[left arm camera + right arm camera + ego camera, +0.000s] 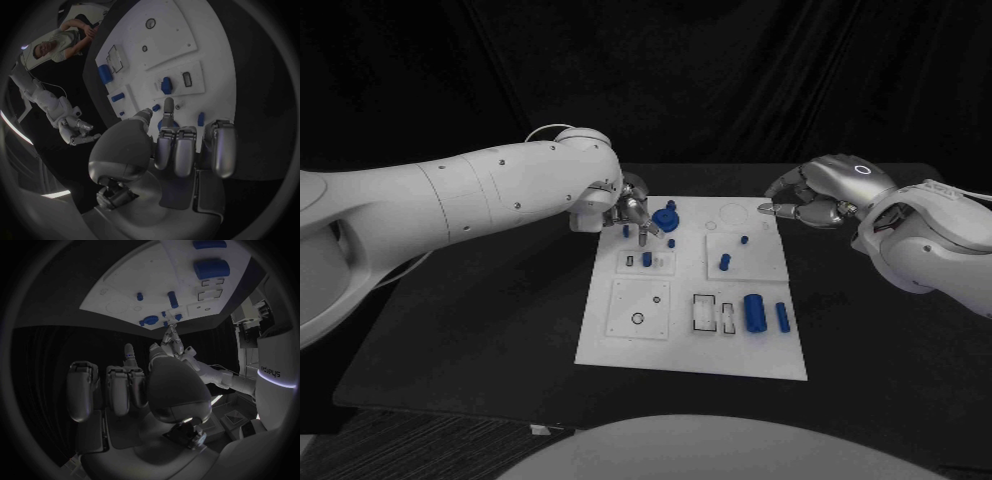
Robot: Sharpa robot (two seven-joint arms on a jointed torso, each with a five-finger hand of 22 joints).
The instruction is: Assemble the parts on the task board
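My left robot hand (pixel 629 205) is over the board's (pixel 632 350) far-left corner, fingers reaching down beside the round blue part (pixel 665 215); can't tell if it grips anything. My right robot hand (pixel 816 195) hovers past the far-right edge, fingers curled, a small piece maybe pinched, can't confirm. Other parts: short pegs mid-board, cylinder (pixel 753 311) and bar (pixel 782 317) near right. Risk: fingers crowd the pegs there, so a sideways nudge tips one or shifts the board on the worktop.
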